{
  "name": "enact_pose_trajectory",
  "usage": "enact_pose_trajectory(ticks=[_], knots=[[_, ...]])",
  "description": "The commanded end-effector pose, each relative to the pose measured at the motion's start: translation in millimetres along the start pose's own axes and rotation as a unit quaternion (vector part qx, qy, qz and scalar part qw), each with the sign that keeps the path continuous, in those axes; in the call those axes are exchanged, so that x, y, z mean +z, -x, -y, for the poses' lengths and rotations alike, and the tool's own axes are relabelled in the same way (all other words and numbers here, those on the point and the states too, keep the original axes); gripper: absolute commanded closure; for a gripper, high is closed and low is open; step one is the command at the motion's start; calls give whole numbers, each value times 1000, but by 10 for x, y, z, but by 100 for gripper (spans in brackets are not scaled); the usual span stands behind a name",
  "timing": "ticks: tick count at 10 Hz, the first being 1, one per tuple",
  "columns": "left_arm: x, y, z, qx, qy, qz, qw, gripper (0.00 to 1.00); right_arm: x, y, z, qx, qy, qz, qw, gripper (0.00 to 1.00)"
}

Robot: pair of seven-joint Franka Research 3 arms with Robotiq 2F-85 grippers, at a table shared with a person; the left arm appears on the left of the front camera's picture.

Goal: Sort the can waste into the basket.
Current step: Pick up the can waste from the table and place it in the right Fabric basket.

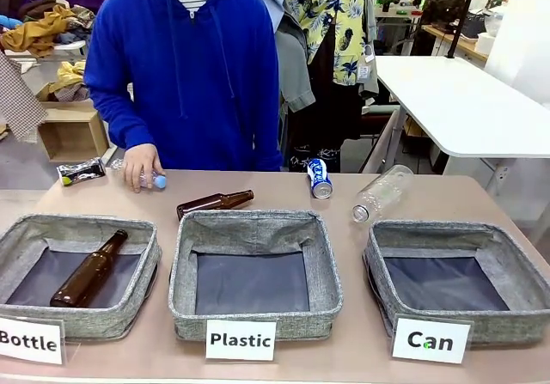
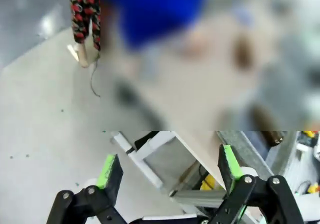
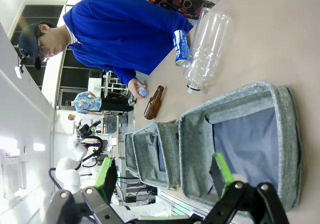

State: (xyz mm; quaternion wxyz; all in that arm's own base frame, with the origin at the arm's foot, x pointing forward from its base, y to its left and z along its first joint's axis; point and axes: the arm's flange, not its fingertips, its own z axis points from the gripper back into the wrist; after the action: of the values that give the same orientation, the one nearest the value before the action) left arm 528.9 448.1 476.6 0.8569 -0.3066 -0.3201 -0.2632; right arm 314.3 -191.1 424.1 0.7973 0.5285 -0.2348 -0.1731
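Observation:
A blue and white can [image 1: 319,178] lies on the far side of the table, and the right wrist view has it as the can [image 3: 181,47] beside a clear bottle. A crushed dark can [image 1: 81,172] lies at the far left, close to the person's hand [image 1: 140,166]. The grey basket [image 1: 447,229] behind the "Can" sign [image 1: 430,340] sits front right with nothing in it. My right gripper [image 3: 164,171] hangs open off to the side of that basket [image 3: 195,144]. My left gripper [image 2: 170,164] is open off the table's edge, over the floor, and holds nothing.
A clear plastic bottle [image 1: 382,193] lies just behind the Can basket. A brown bottle [image 1: 215,202] lies behind the Plastic basket [image 1: 254,222]. The Bottle basket [image 1: 86,225] holds another brown bottle [image 1: 88,268]. The person's hand rests on a small blue-capped plastic bottle [image 1: 157,180].

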Motion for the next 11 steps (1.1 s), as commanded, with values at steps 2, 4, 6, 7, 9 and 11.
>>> enact_pose_trajectory(ticks=[2,4,6,7,9,11], knots=[[-15,-74,-80,-15,23,42,999,0,10,-13,-3,13,-9,4,1000,0],[-508,-523,8,-44,2,17,999,0,10,-13,-3,13,-9,4,1000,0],[-1133,-1102,33,-76,18,-34,996,0,10,-13,-3,13,-9,4,1000,0],[-1234,-1241,32,-77,23,-54,995,0,10,-13,-3,13,-9,4,1000,0],[-863,-1222,-60,-72,46,-41,995,0,10,-13,-3,13,-9,4,1000,0],[-183,-685,-155,-31,22,28,999,0,10,-13,-3,13,-9,4,1000,0]])
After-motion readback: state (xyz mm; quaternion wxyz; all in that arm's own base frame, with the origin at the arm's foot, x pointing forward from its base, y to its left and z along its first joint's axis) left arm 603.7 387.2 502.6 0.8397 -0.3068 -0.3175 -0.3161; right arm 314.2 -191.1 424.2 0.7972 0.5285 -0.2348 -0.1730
